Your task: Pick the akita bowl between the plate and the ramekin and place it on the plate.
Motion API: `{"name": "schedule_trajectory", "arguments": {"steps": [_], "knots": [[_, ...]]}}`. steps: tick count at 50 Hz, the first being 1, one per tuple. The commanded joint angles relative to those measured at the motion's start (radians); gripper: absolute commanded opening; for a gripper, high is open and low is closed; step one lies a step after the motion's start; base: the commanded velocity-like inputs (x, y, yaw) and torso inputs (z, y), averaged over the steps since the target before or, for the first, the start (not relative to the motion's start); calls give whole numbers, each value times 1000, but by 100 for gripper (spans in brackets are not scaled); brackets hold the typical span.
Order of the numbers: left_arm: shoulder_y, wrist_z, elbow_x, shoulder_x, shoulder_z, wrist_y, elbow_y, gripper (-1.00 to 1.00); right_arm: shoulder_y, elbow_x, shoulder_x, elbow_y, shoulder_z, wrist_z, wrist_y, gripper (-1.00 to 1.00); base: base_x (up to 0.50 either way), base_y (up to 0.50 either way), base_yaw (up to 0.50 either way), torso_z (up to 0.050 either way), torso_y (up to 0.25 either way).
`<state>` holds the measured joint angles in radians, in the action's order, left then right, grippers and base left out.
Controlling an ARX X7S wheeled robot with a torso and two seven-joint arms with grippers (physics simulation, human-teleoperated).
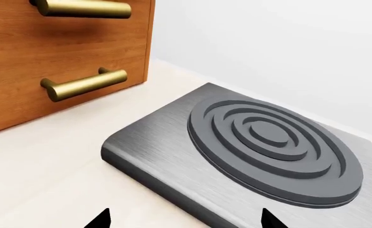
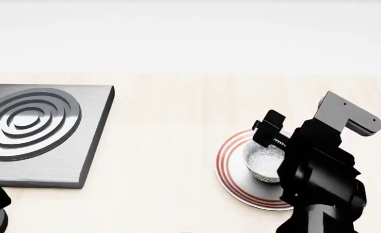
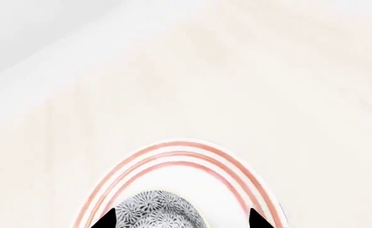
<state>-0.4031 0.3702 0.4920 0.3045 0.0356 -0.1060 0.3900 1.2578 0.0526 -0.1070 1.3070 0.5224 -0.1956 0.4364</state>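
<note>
The akita bowl (image 2: 263, 160), speckled black and white outside and pale inside, sits on the white plate (image 2: 233, 167) with thin red rings. My right gripper (image 2: 270, 133) hangs over the bowl's far side, and the arm hides the plate's right part. In the right wrist view the bowl (image 3: 154, 209) lies between the two dark fingertips of the right gripper (image 3: 181, 219), which is open, and the plate's rim (image 3: 173, 152) curves beyond it. My left gripper (image 1: 186, 221) is open and empty over the counter, beside the burner slab. The ramekin is out of view.
A brushed-metal slab with a ringed dark burner (image 2: 28, 121) lies at the left of the pale counter (image 2: 164, 145). Close to it in the left wrist view stands a wooden cabinet (image 1: 21, 52) with brass handles (image 1: 85, 83). A white wall runs behind the counter.
</note>
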Motion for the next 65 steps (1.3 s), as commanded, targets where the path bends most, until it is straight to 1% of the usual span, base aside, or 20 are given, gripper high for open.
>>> {"name": "schedule_trajectory", "arguments": {"steps": [1,2,3,4,6,9,12,13,17,19,21,25,32,34,35,37,47,53,57,65], "knots": [[-1,0,0,1,-2,4,4,100,-16,21,25,-122,-63,24,28,100,0,0,0,0,0],[-1,0,0,1,-2,4,4,100,-39,22,39,-198,-65,27,76,100,0,0,0,0,0],[-1,1,1,2,-3,1,-1,100,-78,31,64,-329,-80,43,145,100,0,0,0,0,0],[0,1,1,2,-3,0,-2,100,-100,35,76,-400,-88,47,183,100,0,0,0,0,0],[-1,1,1,2,-4,2,1,100,-133,55,90,-496,-122,47,230,100,0,0,0,0,0],[2,5,2,3,-5,-3,-10,100,-181,36,101,-631,-159,52,297,100,0,0,0,0,0],[0,3,0,2,-6,3,-1,100,-203,-3,99,-686,-179,44,325,100,0,0,0,0,0],[2,6,2,3,-6,-2,-10,100,-234,-16,101,-753,-197,50,353,100,0,0,0,0,0],[-1,0,-2,0,-7,12,8,100,-302,-49,98,-904,-244,35,415,100,0,0,0,0,0],[4,9,2,2,-8,-3,-13,100,-328,-62,96,-961,-261,26,434,100,0,0,0,0,0],[2,3,-2,0,-9,11,3,100,-346,-73,92,-990,-272,21,438,100,0,0,0,0,0],[0,-1,-4,-3,-10,22,17,100,-398,-95,92,-1114,-301,11,476,100,0,0,0,0,0],[-15,-12,-11,-7,-12,44,56,100,-457,-122,83,-1255,-345,-10,524,100,0,0,0,0,0],[-15,-12,-11,-7,-13,45,57,100,-458,-130,80,-1255,-348,-16,525,100,0,0,0,0,0],[-17,-13,-11,-8,-13,47,60,100,-501,-127,81,-1324,-364,-21,522,100,0,0,0,0,0],[-17,-13,-11,-7,-13,47,60,100,-517,-134,79,-1355,-370,-25,535,100,0,0,0,0,0],[3,11,5,5,-12,1,-12,100,-642,-142,54,-1576,-414,-48,563,100,0,0,0,0,0],[-1,7,2,3,-14,13,3,100,-710,-144,40,-1632,-427,-59,559,100,0,0,0,0,0],[2,9,3,4,-15,10,-5,100,-760,-117,22,-1667,-462,-79,522,100,0,0,0,0,0],[4,8,3,5,-16,15,-4,100,-863,-95,7,-1726,-485,-108,479,100,0,0,0,0,0]]}}
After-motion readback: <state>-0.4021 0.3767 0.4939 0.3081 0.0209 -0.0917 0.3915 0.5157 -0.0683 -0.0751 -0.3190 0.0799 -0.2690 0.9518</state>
